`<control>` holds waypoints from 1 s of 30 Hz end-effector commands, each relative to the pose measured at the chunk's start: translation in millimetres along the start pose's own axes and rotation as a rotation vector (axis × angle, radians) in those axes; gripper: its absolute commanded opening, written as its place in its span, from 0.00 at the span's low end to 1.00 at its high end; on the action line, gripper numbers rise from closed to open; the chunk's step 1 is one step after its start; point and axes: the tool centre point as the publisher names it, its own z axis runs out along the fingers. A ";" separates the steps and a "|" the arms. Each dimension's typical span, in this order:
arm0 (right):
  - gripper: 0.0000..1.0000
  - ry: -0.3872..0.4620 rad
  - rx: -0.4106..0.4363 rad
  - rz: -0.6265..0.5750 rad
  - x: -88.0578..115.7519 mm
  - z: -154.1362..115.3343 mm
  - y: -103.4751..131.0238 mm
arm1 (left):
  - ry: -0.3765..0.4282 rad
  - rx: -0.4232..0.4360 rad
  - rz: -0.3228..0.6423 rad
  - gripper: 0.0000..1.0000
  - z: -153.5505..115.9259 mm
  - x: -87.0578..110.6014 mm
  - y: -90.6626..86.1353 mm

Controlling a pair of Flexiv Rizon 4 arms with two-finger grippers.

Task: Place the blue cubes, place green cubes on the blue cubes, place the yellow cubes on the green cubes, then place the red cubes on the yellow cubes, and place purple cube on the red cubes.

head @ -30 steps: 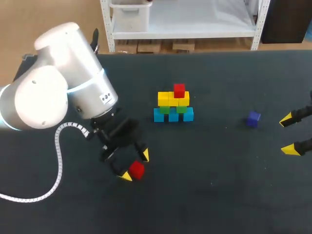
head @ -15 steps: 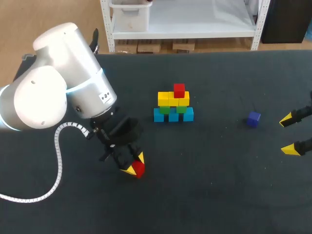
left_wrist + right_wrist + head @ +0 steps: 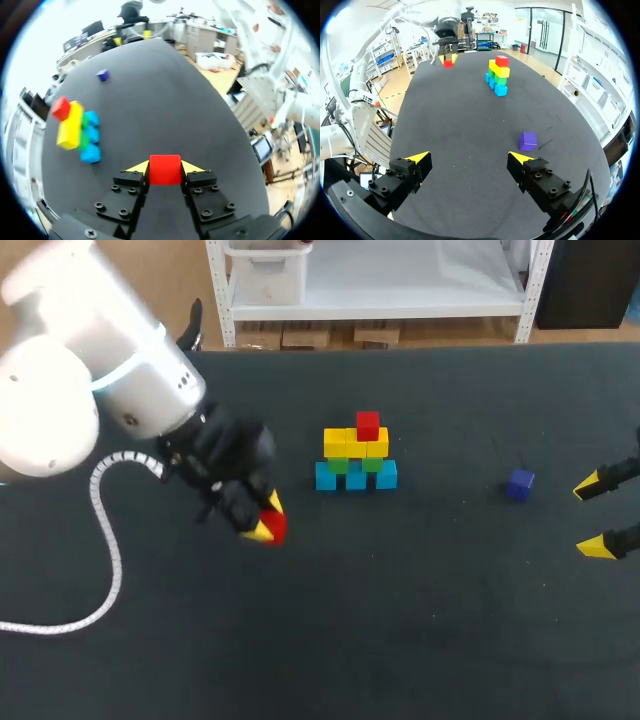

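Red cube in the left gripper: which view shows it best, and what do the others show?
The left wrist view: the red cube fills the gap between the tips of the left gripper, its face unobstructed. The head view shows it partly hidden behind a fingertip; the right wrist view shows only a distant red speck.

Red cube: clamped between both fingers of the left gripper, one flat face toward the wrist camera, its edges square to the fingers.

Stack, well ahead of the left fingers and off to one side:
- three blue cubes form the base row;
- two green cubes rest on them;
- a row of yellow cubes rests on the green;
- a second red cube sits on top.

Purple cube: alone on the table, just ahead of the spread fingers of the right gripper, nearer one finger, touching neither.
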 end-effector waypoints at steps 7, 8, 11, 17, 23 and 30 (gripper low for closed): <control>1.00 -0.003 -0.002 -0.001 0.2 1.0 -1.1 | -0.009 -0.149 -0.194 0.00 -46.6 -11.9 44.6; 1.00 -0.003 -0.002 -0.001 0.2 1.0 -1.1 | -0.001 -0.159 -0.196 0.00 -49.1 -14.5 50.2; 1.00 -0.003 -0.002 -0.001 0.2 1.0 -1.1 | 0.005 -0.168 -0.218 0.00 -53.0 -21.3 68.2; 1.00 -0.003 -0.002 -0.001 0.2 1.0 -1.1 | 0.006 -0.165 -0.203 0.00 -49.7 -40.6 100.7; 1.00 -0.003 -0.002 -0.001 0.2 1.0 -1.1 | 0.018 -0.144 -0.182 0.00 -43.8 -50.2 129.2; 1.00 -0.003 -0.002 -0.001 0.2 1.0 -1.1 | 0.016 -0.098 -0.170 0.00 -34.5 -51.4 152.2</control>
